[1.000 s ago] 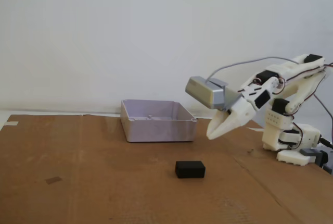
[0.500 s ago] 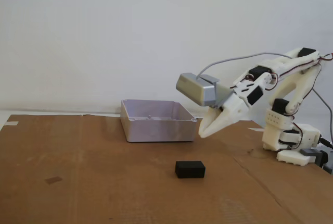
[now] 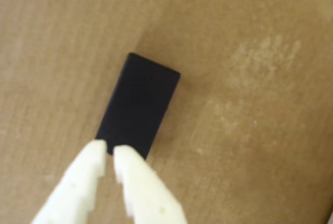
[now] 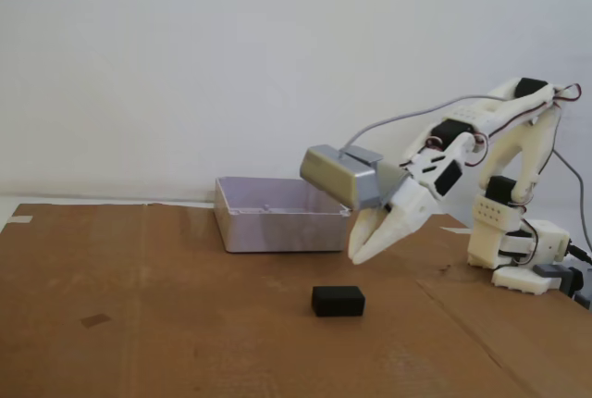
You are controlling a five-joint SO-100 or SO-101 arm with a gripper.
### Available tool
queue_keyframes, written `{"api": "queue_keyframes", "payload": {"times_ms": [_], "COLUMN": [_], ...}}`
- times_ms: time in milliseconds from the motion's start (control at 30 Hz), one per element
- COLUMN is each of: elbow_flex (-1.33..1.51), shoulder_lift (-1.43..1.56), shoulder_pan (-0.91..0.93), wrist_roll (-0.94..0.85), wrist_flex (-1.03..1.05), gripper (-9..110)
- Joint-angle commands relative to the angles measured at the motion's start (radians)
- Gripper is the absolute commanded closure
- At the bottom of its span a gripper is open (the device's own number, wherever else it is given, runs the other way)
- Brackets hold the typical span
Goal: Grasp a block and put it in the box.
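The small black block [image 4: 338, 301] lies on the brown cardboard, in front of the pale lavender-grey box [image 4: 280, 214]. In the wrist view the block [image 3: 138, 104] sits just beyond my fingertips. My white gripper [image 4: 357, 253] hangs above and slightly right of the block in the fixed view, pointing down-left, well clear of it. In the wrist view my gripper [image 3: 108, 152] has its two fingers almost together, only a thin gap between them, holding nothing. The box appears empty.
The arm's white base [image 4: 523, 254] stands at the right edge of the cardboard sheet [image 4: 166, 324]. A grey camera housing [image 4: 339, 177] rides on the wrist, close to the box's right corner. A white wall is behind.
The arm has reached further left. My gripper has moved from beside the box's right side a little way toward the block. The block and box have not moved.
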Motion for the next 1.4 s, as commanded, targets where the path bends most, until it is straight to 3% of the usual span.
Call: {"api": "queue_keyframes", "payload": {"times_ms": [0, 1167, 1367], "elbow_flex": [-0.129, -0.245, -0.245], "shoulder_lift": [0.015, -0.222, -0.221], "shoulder_pan": [-0.005, 0.006, 0.006], "wrist_roll": [0.006, 0.077, 0.075], "wrist_flex": [-0.040, -0.041, -0.049], "gripper": [101, 100, 76]}}
